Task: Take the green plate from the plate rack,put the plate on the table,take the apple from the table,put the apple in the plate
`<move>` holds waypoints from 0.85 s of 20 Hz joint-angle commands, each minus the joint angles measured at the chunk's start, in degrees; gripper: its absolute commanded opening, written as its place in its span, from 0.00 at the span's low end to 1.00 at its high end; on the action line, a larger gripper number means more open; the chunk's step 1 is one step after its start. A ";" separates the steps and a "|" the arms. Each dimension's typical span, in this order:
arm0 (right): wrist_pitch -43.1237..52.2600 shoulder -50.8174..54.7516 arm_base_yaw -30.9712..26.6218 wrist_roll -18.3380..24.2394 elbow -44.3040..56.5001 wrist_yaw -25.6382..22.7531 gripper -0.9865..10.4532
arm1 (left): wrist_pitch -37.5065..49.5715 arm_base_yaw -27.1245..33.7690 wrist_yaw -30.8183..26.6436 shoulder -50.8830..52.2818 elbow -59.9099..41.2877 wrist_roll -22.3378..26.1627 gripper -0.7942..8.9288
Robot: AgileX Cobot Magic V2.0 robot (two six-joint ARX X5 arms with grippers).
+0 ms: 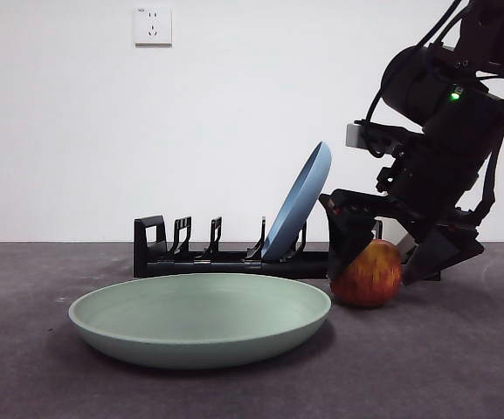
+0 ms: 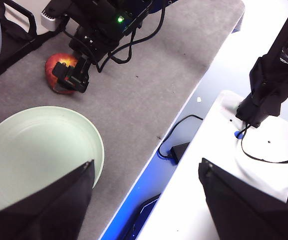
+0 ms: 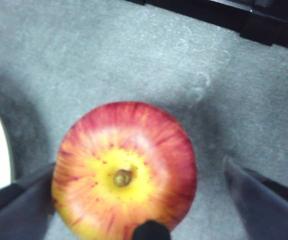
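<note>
Red apple [image 3: 124, 172] on the table [image 1: 461, 367] between the right gripper's [image 1: 390, 255] spread jaws, one side touching, green plate [image 1: 201, 319] beside.

Bright, even light throughout; the apple [image 3: 124, 172] looks soft, perhaps too close for focus.

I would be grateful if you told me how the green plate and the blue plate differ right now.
The green plate lies flat on the table, while the blue plate stands tilted on edge in the plate rack. The green plate is pale sage; the blue plate is dusty blue. The green plate sits nearer the front camera, the blue plate behind it. Both are round, shallow, matte and empty.
</note>
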State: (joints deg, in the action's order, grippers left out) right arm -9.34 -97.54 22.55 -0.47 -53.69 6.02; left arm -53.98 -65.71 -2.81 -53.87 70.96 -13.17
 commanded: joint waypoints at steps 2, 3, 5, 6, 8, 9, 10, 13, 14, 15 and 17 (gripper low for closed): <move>0.35 -0.52 0.15 -1.22 -0.13 0.04 0.17 | 0.20 -0.20 -1.77 0.02 -0.02 -0.35 0.44; 0.35 -0.52 0.15 -1.22 -0.13 0.07 0.12 | 0.20 -0.20 -1.79 0.02 -0.02 -0.35 0.44; 0.33 -0.48 0.15 -1.20 -0.13 0.04 0.07 | 0.17 -0.20 -1.77 0.02 -0.02 -0.35 0.44; 0.26 -0.13 0.15 -1.20 -0.13 0.00 0.07 | 0.09 -0.20 -1.73 0.02 -0.02 -0.37 0.44; -0.39 2.32 0.15 -1.20 -0.13 -0.02 0.07 | -0.28 -0.20 -1.73 0.02 -0.02 -0.35 0.44; -0.59 4.24 0.20 -1.20 -0.13 -0.02 0.07 | -0.35 -0.20 -1.73 0.02 -0.02 -0.35 0.44; -0.90 6.51 0.50 -1.22 -0.13 -0.02 0.07 | -0.35 -0.20 -1.73 0.02 -0.02 -0.35 0.44; -2.73 13.22 2.16 -1.84 -0.13 0.04 0.07 | -0.33 -0.20 -1.75 0.02 -0.02 -0.31 0.44; -3.32 14.78 3.34 -2.34 -0.13 0.02 0.07 | -0.33 -0.20 -1.75 0.02 -0.02 -0.28 0.44; -3.34 15.56 4.94 -2.75 -0.13 0.02 0.07 | -0.33 -0.20 -1.75 0.02 -0.02 -0.20 0.44; -2.86 15.56 8.70 -4.35 -0.13 -0.02 0.07 | -0.35 -0.20 -1.73 0.02 -0.02 -0.17 0.44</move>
State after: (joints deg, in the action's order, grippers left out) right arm -12.51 -81.60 30.76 -3.38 -53.84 5.96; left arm -54.50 -65.71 -4.38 -53.89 70.96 -13.17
